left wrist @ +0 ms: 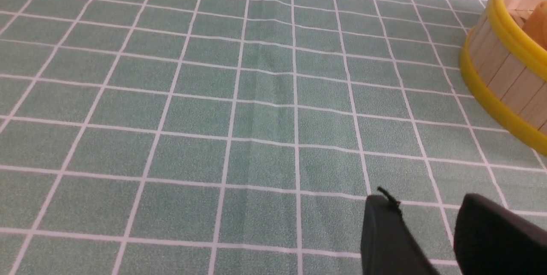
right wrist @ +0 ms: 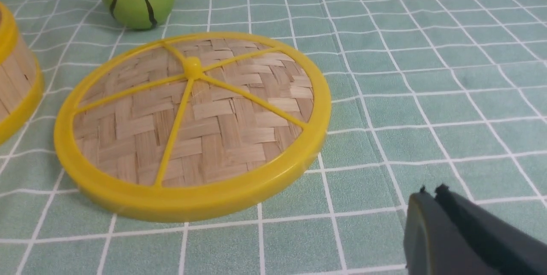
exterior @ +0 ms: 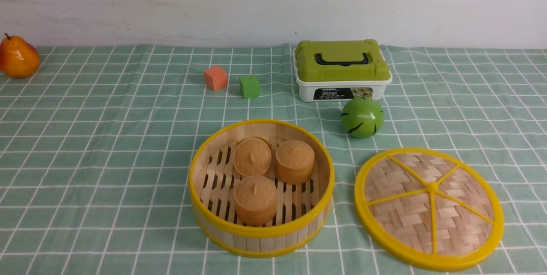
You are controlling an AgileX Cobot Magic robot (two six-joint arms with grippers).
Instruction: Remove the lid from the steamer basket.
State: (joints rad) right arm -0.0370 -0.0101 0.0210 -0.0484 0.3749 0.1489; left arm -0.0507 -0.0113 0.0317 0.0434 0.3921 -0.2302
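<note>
The steamer basket (exterior: pixel 260 234) stands open at the table's front middle, with three tan buns (exterior: pixel 255 200) on its slatted floor. The lid (exterior: pixel 428 207), woven bamboo with a yellow rim and spokes, lies flat on the cloth to the basket's right, apart from it. In the right wrist view the lid (right wrist: pixel 192 125) lies ahead of my right gripper (right wrist: pixel 430 191), whose jaws are pressed together and empty. In the left wrist view my left gripper (left wrist: pixel 423 202) has a gap between its fingers and holds nothing; the basket's wall (left wrist: pixel 504 74) is off to one side. Neither gripper shows in the front view.
A white box with a green top (exterior: pixel 342 69) stands at the back, with a green ball (exterior: pixel 362 117) in front of it, just behind the lid. A red cube (exterior: pixel 215 78) and a green cube (exterior: pixel 249 86) sit behind the basket. An orange pear (exterior: pixel 18 57) is far left.
</note>
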